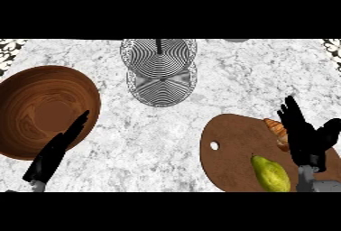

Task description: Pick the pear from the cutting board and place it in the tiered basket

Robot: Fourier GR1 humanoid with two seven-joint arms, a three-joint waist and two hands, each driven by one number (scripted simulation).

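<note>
The task looks barely begun: the pear (270, 173) lies on the cutting board (233, 153), near its lower edge, and nothing is in the tiered basket (160, 72) as far as its wire tiers show. The right hand (305, 135) stands over the right part of the board with its fingers straight and spread and its thumb out, holding nothing; it is just beside the pear, up and to the right, and partly covers a brown pastry-like item (275, 128) whose kind cannot be told for sure. What remains, by this judgement, is the whole job: closing on the pear, lifting it, carrying it up and left across the counter (146, 144) to the basket, and releasing it there. The left hand (57, 151) rests open, fingers straight, over the lower right rim of a wooden bowl (40, 110), which appears to hold nothing. The basket stands well apart from the board, at the top centre.
</note>
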